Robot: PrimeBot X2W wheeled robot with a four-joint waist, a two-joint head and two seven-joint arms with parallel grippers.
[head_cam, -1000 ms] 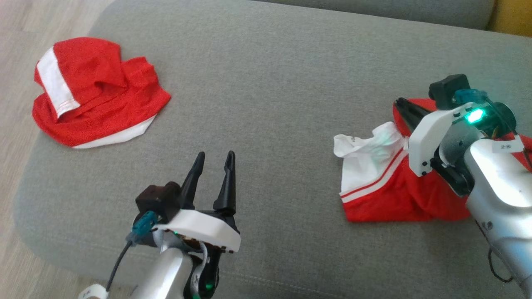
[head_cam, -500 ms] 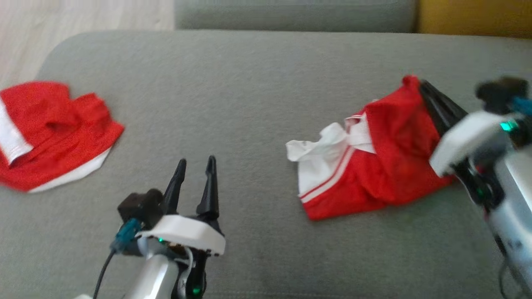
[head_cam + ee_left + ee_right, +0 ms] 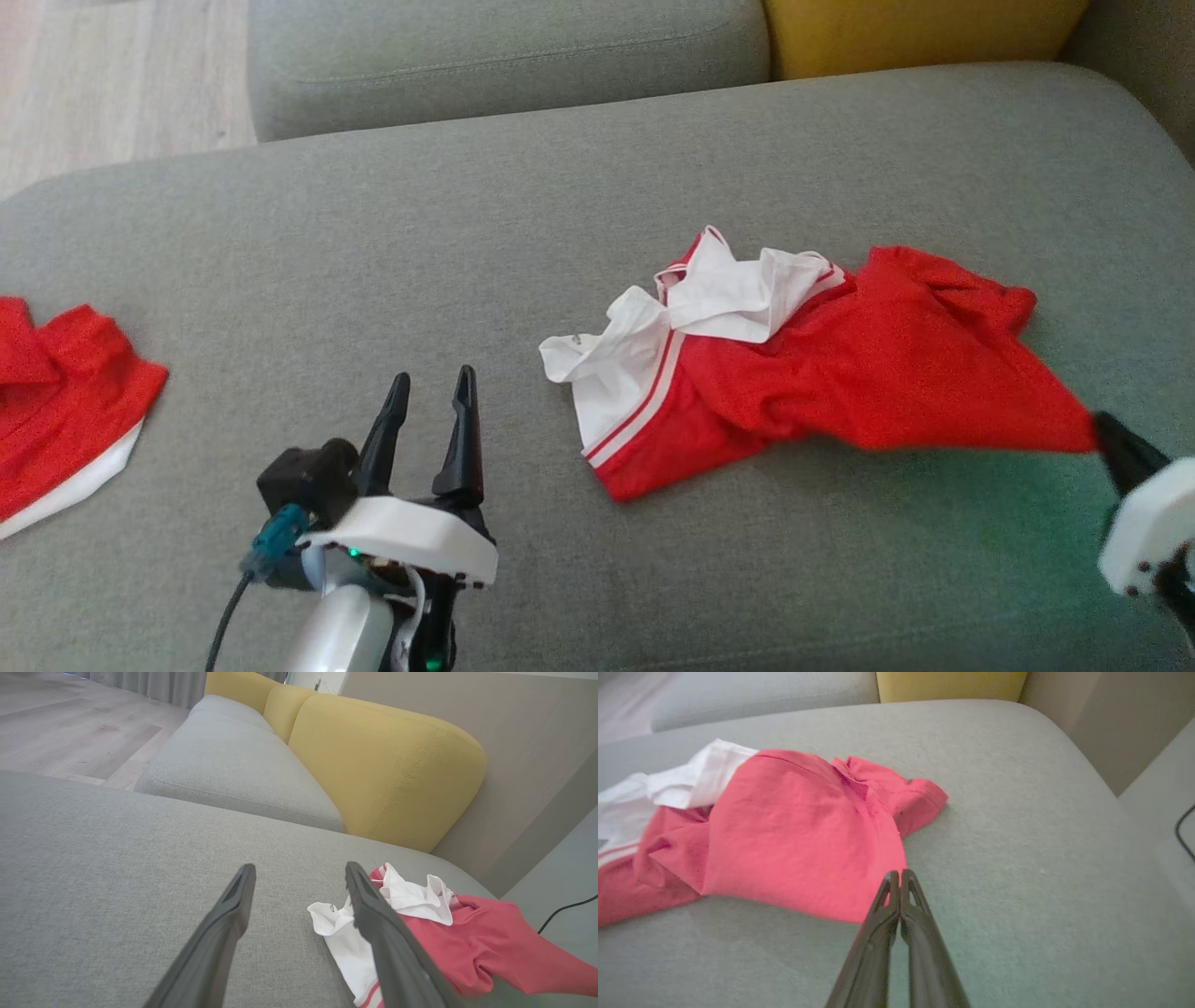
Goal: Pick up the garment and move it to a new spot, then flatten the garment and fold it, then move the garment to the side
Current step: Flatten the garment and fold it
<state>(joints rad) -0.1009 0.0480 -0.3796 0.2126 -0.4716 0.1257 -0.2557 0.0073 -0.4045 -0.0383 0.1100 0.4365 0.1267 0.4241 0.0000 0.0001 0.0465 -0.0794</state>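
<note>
The garment (image 3: 868,373), red with a white striped part, lies crumpled on the grey sofa seat (image 3: 467,252). Its near right corner is pulled out to a point and raised slightly, casting a shadow. My right gripper (image 3: 1103,431) is shut on that corner at the lower right. In the right wrist view the right gripper (image 3: 900,875) pinches the edge of the garment (image 3: 794,830). My left gripper (image 3: 429,385) stands open over bare seat, left of the garment, with nothing between its fingers. In the left wrist view the left gripper (image 3: 299,872) has the garment (image 3: 476,942) behind its right finger.
A second red and white garment (image 3: 56,411) lies at the seat's left edge. Behind the seat are a grey cushion (image 3: 504,56) and a yellow backrest (image 3: 915,33). Wooden floor (image 3: 112,75) shows at the far left. A black cable (image 3: 565,907) lies beyond the sofa's right side.
The head camera has turned, shifting the whole picture. My right gripper has drawn the garment's red corner out to the right and nearer, stretching the cloth. The left gripper stays open.
</note>
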